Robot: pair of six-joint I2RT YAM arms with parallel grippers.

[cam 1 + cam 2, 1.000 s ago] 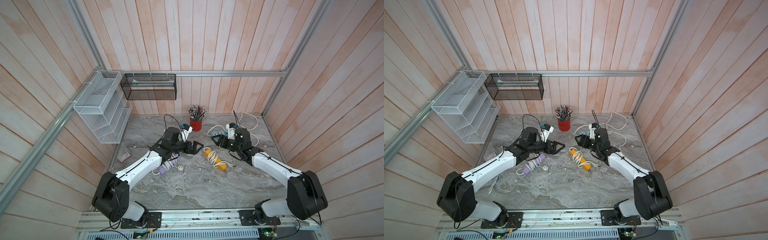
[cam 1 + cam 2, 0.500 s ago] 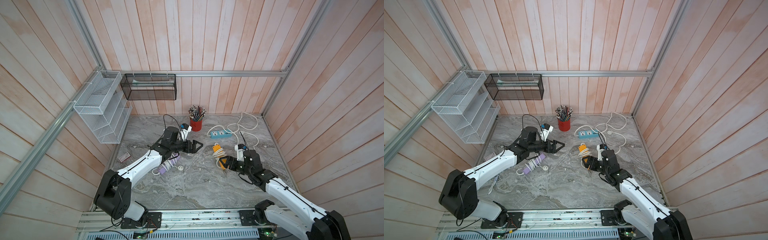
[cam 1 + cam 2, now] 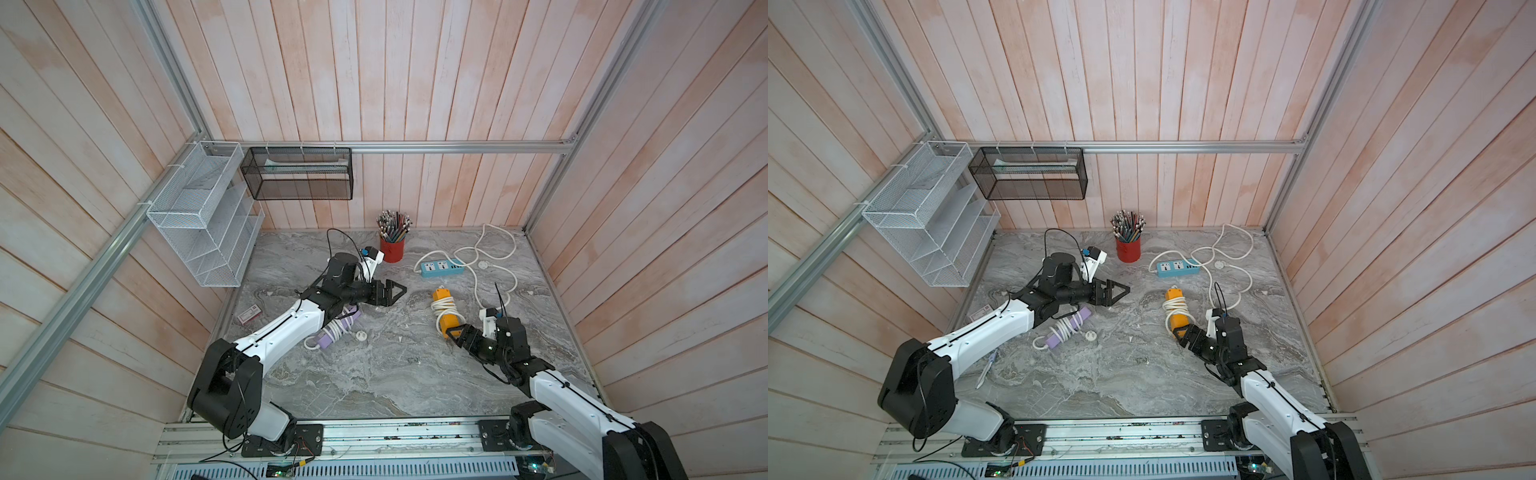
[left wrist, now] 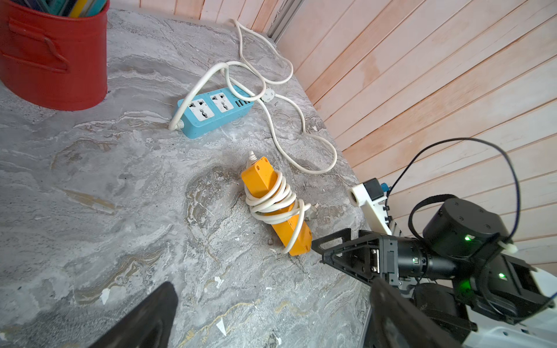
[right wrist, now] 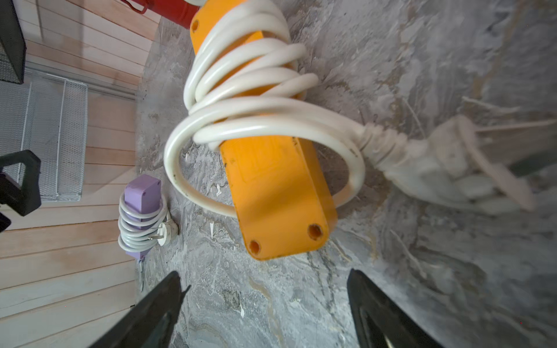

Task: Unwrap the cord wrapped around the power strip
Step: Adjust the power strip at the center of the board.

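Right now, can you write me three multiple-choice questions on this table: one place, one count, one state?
1. Which strip lies nearest the right hand? A) blue strip B) purple strip C) orange strip
2. How many power strips lie on the table? A) three B) two C) four
3. The blue strip's cord is: A) wound around it B) loose on the table C) plugged into the wall

Answers: 1 C, its end lies just before the open hand. 2 A, blue, purple and orange. 3 B, it trails over the marble.
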